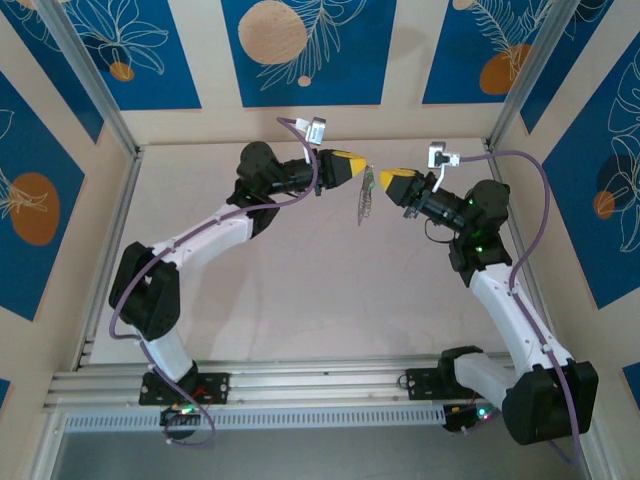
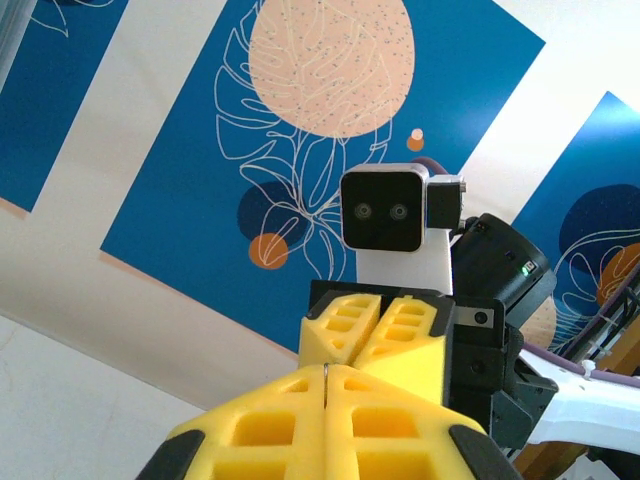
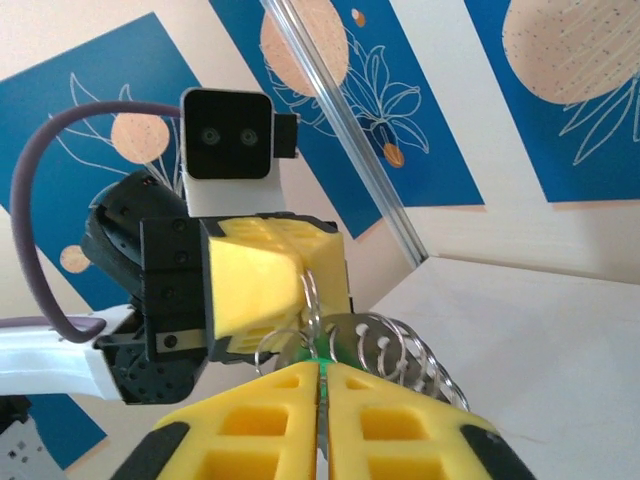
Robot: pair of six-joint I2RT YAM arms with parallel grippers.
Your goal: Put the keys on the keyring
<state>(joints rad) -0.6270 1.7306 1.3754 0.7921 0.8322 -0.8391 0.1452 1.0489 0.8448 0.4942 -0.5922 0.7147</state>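
Two grippers are facing each other tip to tip above the table [image 1: 300, 300]. The keyring [image 1: 366, 198] is hanging between them, clear of the table. The left gripper [image 1: 360, 168], just left of the keyring, is pinching tight on its thin wire. The right gripper [image 1: 384, 177], just right of the keyring, is opening at the green-headed key [image 3: 305, 350], which is sitting right at the keyring's silvery loops.

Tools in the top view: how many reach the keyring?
2. The left tool pinches the hanging keyring from the left; the right tool, opening at the green-headed key, meets it from the right.
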